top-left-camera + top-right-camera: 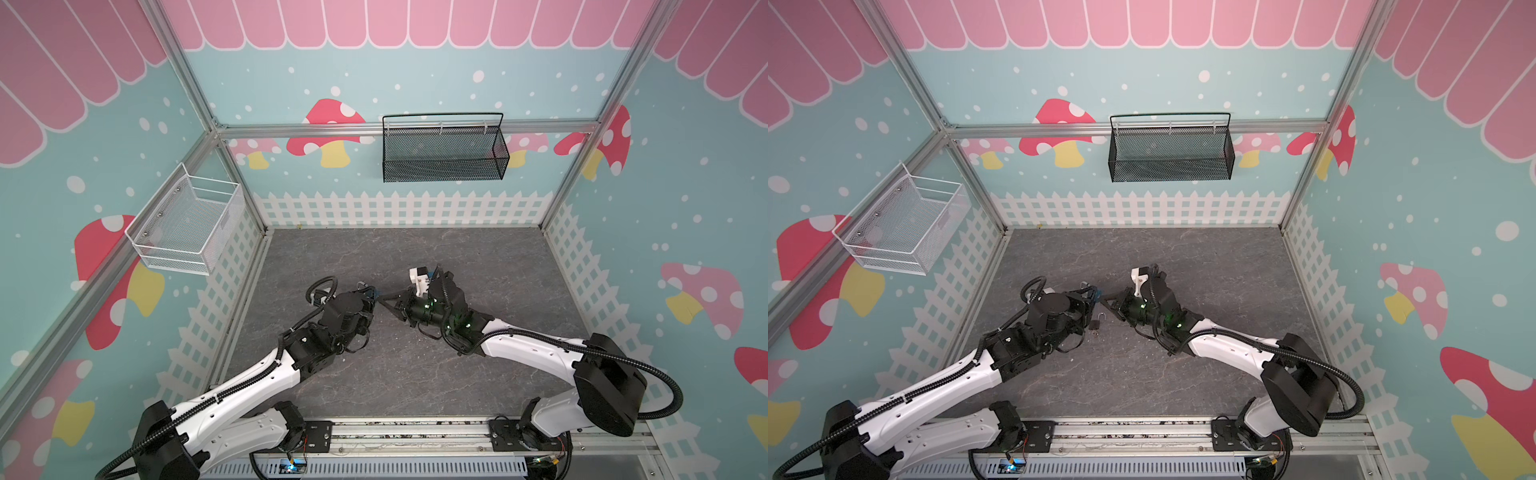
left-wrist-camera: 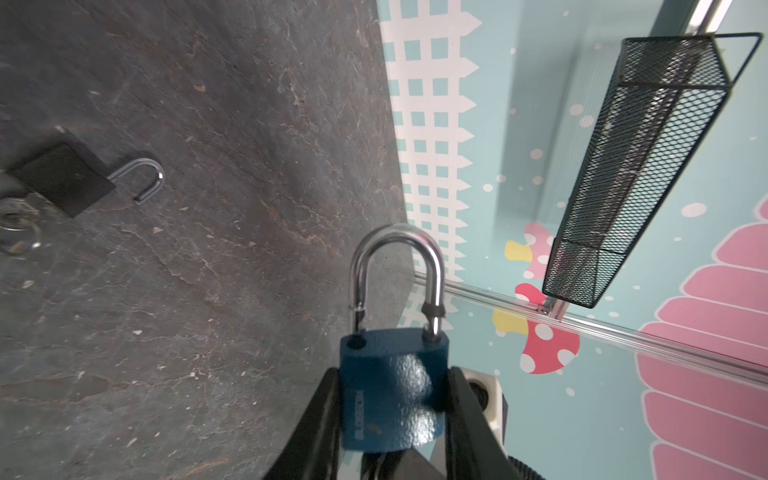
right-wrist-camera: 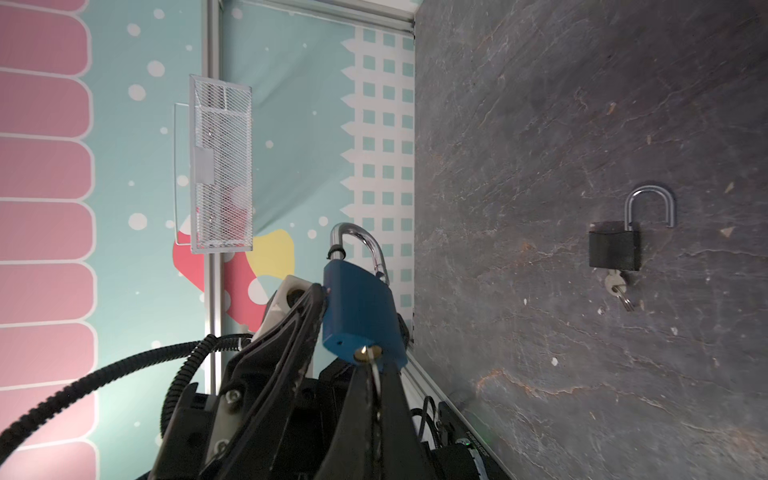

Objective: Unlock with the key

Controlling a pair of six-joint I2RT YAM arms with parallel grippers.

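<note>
Near the grey floor (image 1: pixel 415 374): one blue padlock (image 2: pixel 390 395), one black padlock (image 3: pixel 614 246), two keys (image 3: pixel 376 375) (image 3: pixel 614 284).

Two grippers met at the blue padlock (image 2: pixel 390 399).

The left arm (image 1: pixel 249 386) stretched forward with its wrist bent inward, and the left gripper (image 2: pixel 392 374) clamped the padlock's body, one finger on each side edge. The right arm (image 1: pixel 528 345) reached toward the padlock from the opposite side. The right gripper (image 3: pixel 376 368) was pinched tight on the key (image 3: pixel 367 353) at the padlock's keyhole end, its fingertips just beside the padlock's base.
</note>
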